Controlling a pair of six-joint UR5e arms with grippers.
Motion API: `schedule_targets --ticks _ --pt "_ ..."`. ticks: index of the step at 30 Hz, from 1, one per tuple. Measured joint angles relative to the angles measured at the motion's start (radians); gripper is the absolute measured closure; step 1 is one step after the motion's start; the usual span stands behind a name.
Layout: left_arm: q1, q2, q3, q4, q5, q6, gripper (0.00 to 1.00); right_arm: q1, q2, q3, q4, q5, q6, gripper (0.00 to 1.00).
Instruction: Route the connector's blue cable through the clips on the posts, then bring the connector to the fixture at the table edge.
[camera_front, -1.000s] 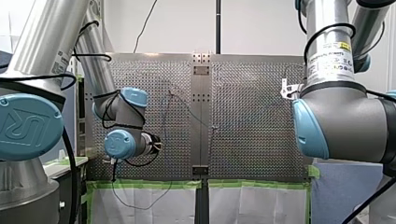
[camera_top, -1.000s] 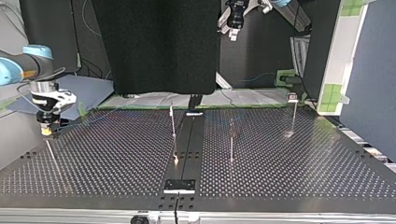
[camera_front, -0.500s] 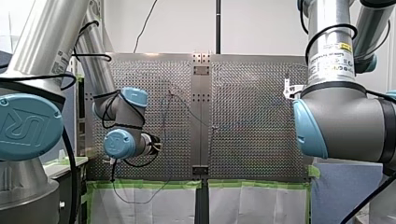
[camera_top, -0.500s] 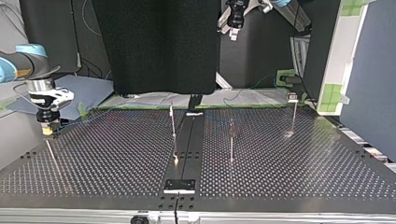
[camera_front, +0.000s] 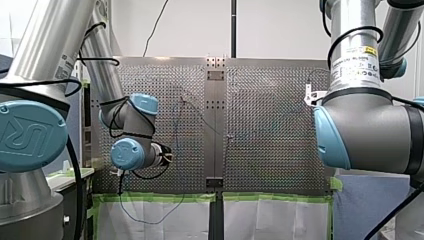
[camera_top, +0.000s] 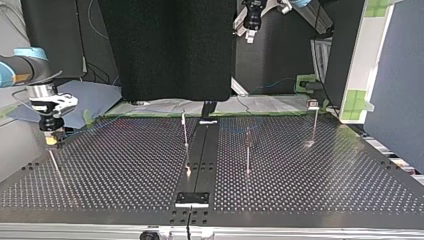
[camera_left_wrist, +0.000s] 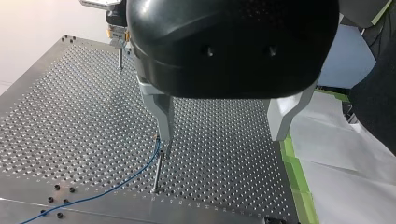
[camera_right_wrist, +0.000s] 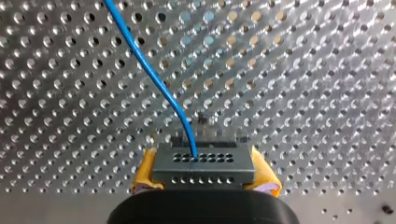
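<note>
Grips the connector (camera_right_wrist: 205, 170) between the yellow pads (camera_right_wrist: 144, 173) of my right gripper (camera_right_wrist: 204, 159), low over the table (camera_right_wrist: 303, 70) at the top view's left, just above the end post (camera_top: 55, 165). Trails the blue cable (camera_right_wrist: 159, 79) from the connector's holed face away across the table. Holds my left gripper (camera_left_wrist: 222, 140) spread wide with nothing in it, well above the table. Lines one finger (camera_left_wrist: 161, 116) up with a clip post (camera_left_wrist: 157, 172) that carries the cable.
</note>
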Motion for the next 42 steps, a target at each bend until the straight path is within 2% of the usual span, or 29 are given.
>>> schedule_targets --ticks 3,7,21,42 --pt "0.0 0.0 0.0 0.0 0.0 0.0 0.0 -0.002 0.001 -0.004 0.004 0.017 0.001 1.0" --pt "0.0 0.0 0.0 0.0 0.0 0.0 0.0 -0.003 0.002 -0.011 0.008 0.025 0.001 1.0" --pt "0.0 0.0 0.0 -0.001 0.0 0.0 0.0 0.017 0.019 -0.034 0.026 0.028 -0.005 1.0" --pt "0.0 0.0 0.001 0.0 0.002 0.0 0.0 0.017 0.035 -0.055 0.03 0.027 -0.004 1.0"
